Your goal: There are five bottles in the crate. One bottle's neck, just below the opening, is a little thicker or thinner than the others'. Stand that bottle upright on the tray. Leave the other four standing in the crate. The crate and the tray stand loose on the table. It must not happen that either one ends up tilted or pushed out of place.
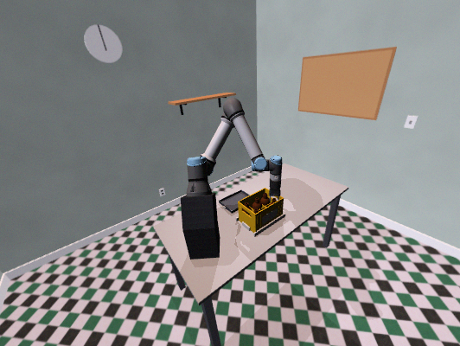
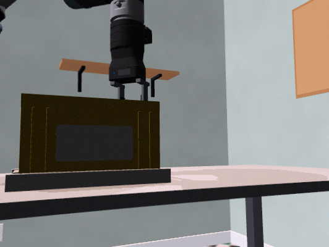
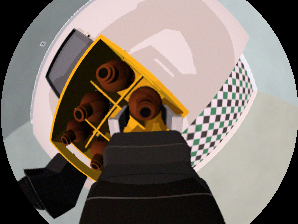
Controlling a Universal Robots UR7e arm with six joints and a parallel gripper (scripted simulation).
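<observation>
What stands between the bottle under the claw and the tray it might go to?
The crate's yellow wall and other bottles lie between that bottle and the tray; it would likely need lifting over them.

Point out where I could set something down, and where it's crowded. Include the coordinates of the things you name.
The tray [image 1: 234, 201] [image 3: 73, 60] looks bare, beside the crate [image 1: 248, 216] [image 2: 93, 114] [image 3: 145, 75]. Crowded: inside the crate, five bottles, one between the open gripper's fingers.
</observation>
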